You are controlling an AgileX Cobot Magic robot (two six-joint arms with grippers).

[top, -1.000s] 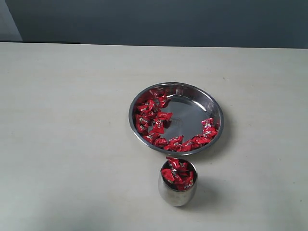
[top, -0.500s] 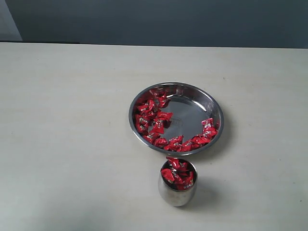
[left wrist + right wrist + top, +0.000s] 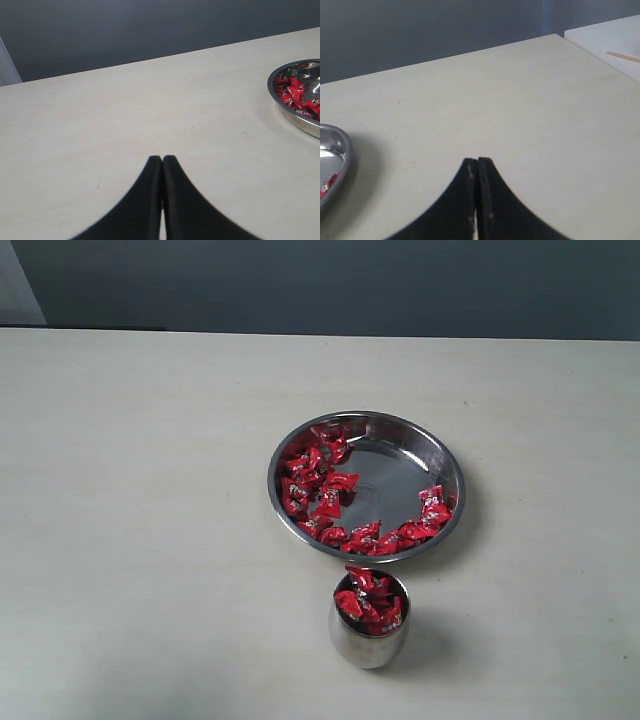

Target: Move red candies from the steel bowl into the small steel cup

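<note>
With left gripper (image 3: 162, 159) and right gripper (image 3: 477, 161) pressed together empty, resting with the steel cup heaped full; next, likely staying at rest away from steel bowl (image 3: 400, 475).

I see a pale cream surface (image 3: 150, 490) running back to a dark grey-blue wall (image 3: 350, 280), and beside it a white ledge (image 3: 610, 37) carrying a thin stick (image 3: 622, 56).
</note>
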